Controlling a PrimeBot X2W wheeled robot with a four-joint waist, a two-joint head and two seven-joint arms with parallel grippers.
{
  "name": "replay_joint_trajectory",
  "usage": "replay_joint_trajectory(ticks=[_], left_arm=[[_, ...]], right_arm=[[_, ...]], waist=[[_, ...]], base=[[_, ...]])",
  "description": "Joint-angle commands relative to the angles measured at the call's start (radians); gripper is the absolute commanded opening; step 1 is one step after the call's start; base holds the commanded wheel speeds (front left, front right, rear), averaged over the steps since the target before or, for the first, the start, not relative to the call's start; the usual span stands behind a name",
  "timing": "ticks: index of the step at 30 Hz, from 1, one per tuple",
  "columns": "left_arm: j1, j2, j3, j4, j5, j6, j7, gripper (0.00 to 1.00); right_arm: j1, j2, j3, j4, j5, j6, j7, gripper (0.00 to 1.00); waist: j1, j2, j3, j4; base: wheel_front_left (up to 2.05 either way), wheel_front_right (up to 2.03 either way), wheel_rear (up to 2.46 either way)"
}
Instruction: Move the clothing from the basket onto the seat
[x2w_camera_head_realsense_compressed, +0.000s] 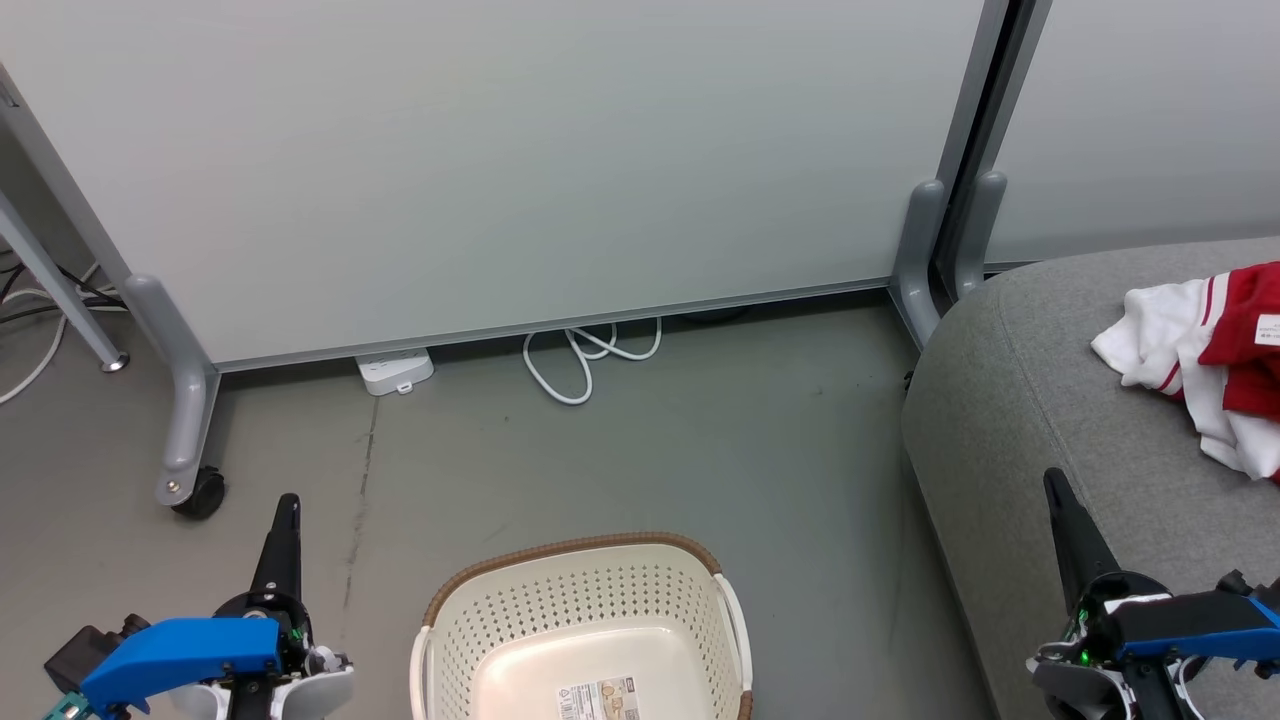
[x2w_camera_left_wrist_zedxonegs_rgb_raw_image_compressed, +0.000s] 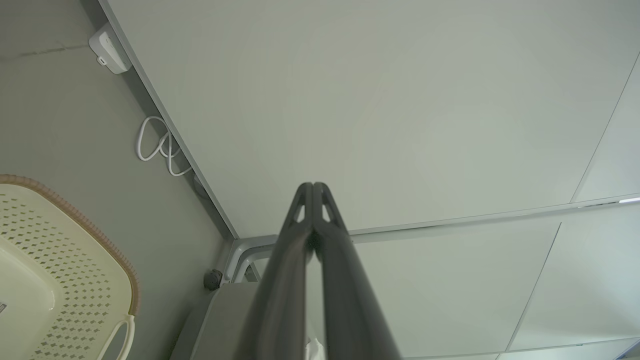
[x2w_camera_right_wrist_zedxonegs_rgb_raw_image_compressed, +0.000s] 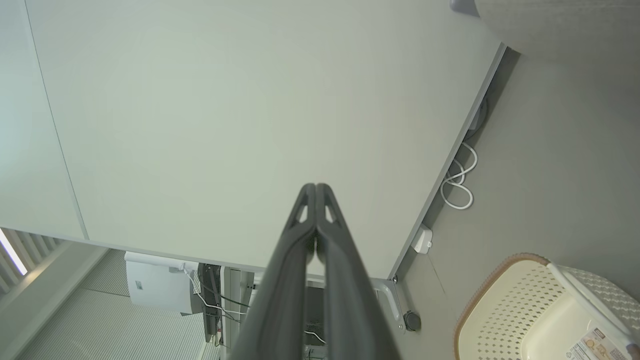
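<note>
The job looks barely begun. The basket (x2w_camera_head_realsense_compressed: 575, 600) sits on the floor (x2w_camera_head_realsense_compressed: 700, 450), near and in the middle. The part of it I can see has nothing inside but a paper label (x2w_camera_head_realsense_compressed: 600, 698) on its bottom. The clothing (x2w_camera_head_realsense_compressed: 1215, 350) lies in a crumpled heap on the seat (x2w_camera_head_realsense_compressed: 1030, 400), far over on the right. I cannot tell if that heap is one piece or two.

The left gripper (x2w_camera_left_wrist_zedxonegs_rgb_raw_image_compressed: 312, 187) is closed with its two fingers pressed together, and it holds nothing. The right gripper (x2w_camera_right_wrist_zedxonegs_rgb_raw_image_compressed: 316, 187) is closed and empty too.

The basket is hard cream plastic with lots of little holes. It has a brown rim that looks woven and round corners. The clothing is soft, floppy cloth, red and white, with thin red stripes. The seat is grey fuzzy fabric, big and puffy, with round edges. The floor is smooth and grey.
</note>
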Motion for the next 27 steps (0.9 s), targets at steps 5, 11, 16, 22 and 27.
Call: replay_joint_trajectory(ticks=[5, 11, 16, 22, 27], left_arm=[[-0.023, -0.001, 0.012, -0.010, -0.044, -0.003, 0.014, 0.00], [-0.029, -0.004, 0.019, -0.013, -0.081, -0.003, 0.026, 0.00], [-0.034, -0.006, 0.024, -0.015, -0.112, -0.003, 0.035, 0.00], [-0.037, -0.008, 0.029, -0.018, -0.147, -0.003, 0.046, 0.00], [-0.039, -0.009, 0.032, -0.018, -0.161, -0.004, 0.051, 0.00]], right_arm=[[-0.016, -0.001, -0.006, -0.007, 0.054, 0.001, 0.008, 0.00], [-0.017, -0.001, -0.011, -0.006, 0.101, 0.001, 0.017, 0.00], [-0.020, -0.001, -0.014, -0.006, 0.137, 0.001, 0.021, 0.00], [-0.023, -0.001, -0.018, -0.006, 0.179, 0.001, 0.027, 0.00], [-0.025, -0.001, -0.019, -0.007, 0.197, 0.001, 0.029, 0.00]], waist=[[0.0000, 0.0000, 0.002, -0.002], [-0.0001, 0.0000, 0.003, -0.004], [-0.0001, 0.0000, 0.005, -0.006], [-0.0001, 0.0000, 0.006, -0.008], [-0.0001, 0.0000, 0.007, -0.009]], base=[[0.00, 0.00, 0.00], [0.00, 0.00, 0.00], [0.00, 0.00, 0.00], [0.00, 0.00, 0.00], [0.00, 0.00, 0.00]])
